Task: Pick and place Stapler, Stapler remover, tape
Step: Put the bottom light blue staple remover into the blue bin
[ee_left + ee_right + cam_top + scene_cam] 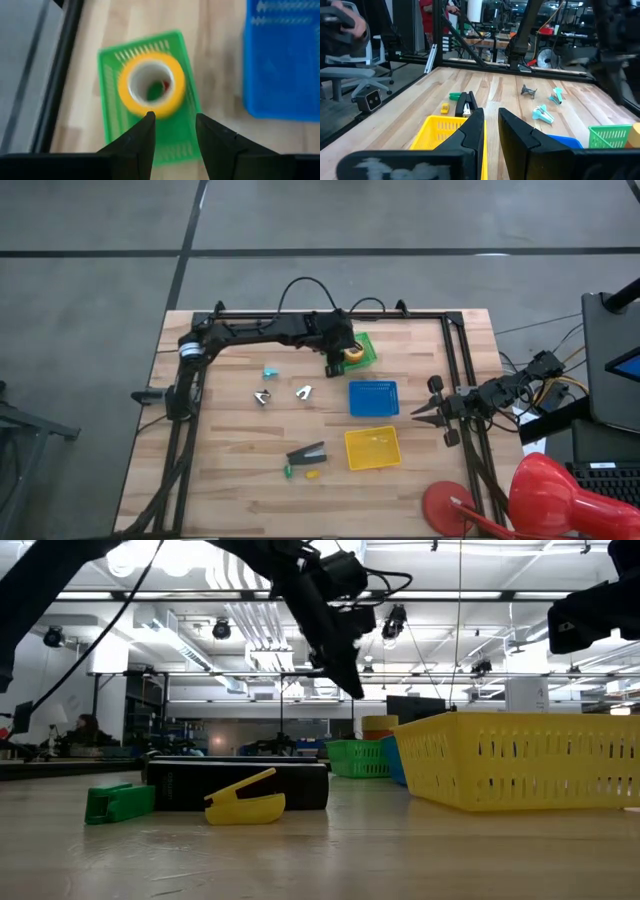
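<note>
The left gripper [341, 358] hangs over the green basket [364, 347] near the far edge of the counter [230, 480], its two fingers [145, 131] spread a little way apart with nothing between them. Directly under it the tape [151, 84] lies flat inside that green basket, yellow face up and the hole showing; the fingertips are well above the roll's rim, not touching it.

Next to the green basket, toward the near edge, sits the blue basket [373, 397], and nearer still the yellow basket [371, 447]. The stapler [307, 453] lies on the bare wood beside the yellow basket, close to the near edge, with a small green piece [287, 471] at its end and a small yellow piece [311, 475] just beside it. In the low view the same three show in a row, the stapler [238, 785] behind the green piece [119, 802] and the yellow piece [245, 803].

Out in the middle of the counter are two small claw-shaped metal items [262, 397], well apart from the baskets, and a small cyan object [270, 370] a little farther back.

The right gripper [421, 412] waits at the right edge of the counter, level with the blue and yellow baskets, its fingers [473, 131] parted by a narrow gap and holding nothing.
</note>
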You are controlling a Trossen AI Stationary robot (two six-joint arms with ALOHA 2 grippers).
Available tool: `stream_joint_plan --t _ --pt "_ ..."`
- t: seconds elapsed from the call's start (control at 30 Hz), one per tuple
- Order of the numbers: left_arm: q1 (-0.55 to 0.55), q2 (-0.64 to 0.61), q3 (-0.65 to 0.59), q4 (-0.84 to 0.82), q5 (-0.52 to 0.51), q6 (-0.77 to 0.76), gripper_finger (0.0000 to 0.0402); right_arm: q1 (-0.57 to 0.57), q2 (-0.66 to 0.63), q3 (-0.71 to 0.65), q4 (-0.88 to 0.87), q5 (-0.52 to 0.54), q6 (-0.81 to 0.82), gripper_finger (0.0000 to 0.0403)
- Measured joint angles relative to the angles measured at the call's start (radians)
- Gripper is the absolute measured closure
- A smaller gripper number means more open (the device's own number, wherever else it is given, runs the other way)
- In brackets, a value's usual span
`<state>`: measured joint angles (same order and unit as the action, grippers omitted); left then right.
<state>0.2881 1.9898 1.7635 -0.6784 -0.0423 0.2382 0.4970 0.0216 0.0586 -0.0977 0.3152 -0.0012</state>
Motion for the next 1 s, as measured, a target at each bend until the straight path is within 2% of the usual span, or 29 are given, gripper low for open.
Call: stream_joint_plan --t 0.27,0.43,0.6,0.73,1.0 --pt "-0.046 -0.051 -0.019 -0.220 0.012 -0.081 0.0259 0.000 0.000 0.000 0.000 0.000 0.000 0.0351" --pt "-0.074 -0.069 -0.121 -0.196 0.035 -0.083 0.0259 0.000 0.000 0.000 0.000 0.000 0.000 0.0351" --pt "-0.082 -0.138 -0.297 -0.044 0.056 -0.144 0.0259 0.000 0.000 0.000 0.000 0.000 0.001 0.0351" --pt "-0.086 -0.244 -0.458 0.097 0.058 -0.208 0.0259 0.000 0.001 0.000 0.000 0.000 0.000 0.0351" --pt "-0.090 -0.450 -0.796 0.528 0.058 -0.433 0.0259 0.000 0.002 0.000 -0.001 0.000 -0.001 0.0351"
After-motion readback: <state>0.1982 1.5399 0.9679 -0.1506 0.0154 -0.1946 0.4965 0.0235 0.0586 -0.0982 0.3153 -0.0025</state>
